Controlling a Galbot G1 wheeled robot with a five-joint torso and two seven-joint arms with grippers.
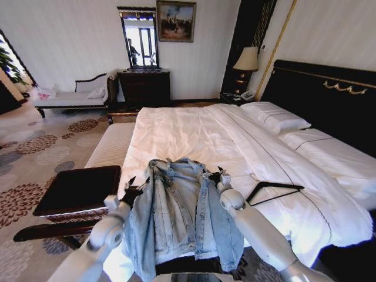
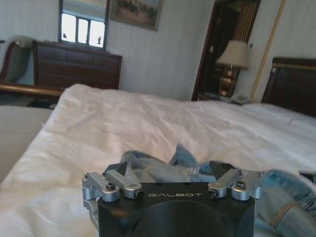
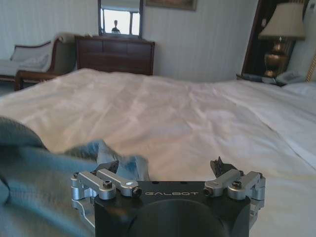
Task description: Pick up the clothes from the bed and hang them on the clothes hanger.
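— Clothes first: where's the denim jacket (image 1: 179, 217)?

— At the foot of the bed (image 1: 194, 135), collar toward the dresser, lower half draped over the edge toward the robot.

— And the claws?

— 2 of them, 1 at each shoulder of the jacket. The left claw (image 1: 131, 187) sits at the jacket's left shoulder, fingers spread, denim bunched between them in the left wrist view (image 2: 170, 170). The right claw (image 1: 215, 175) is at the right shoulder, fingers also spread, with a fold of denim by one finger; neither pinches the cloth.

— The clothes hanger (image 1: 275, 192)?

— Flat on the white sheet, just beside the right arm, apart from the jacket.
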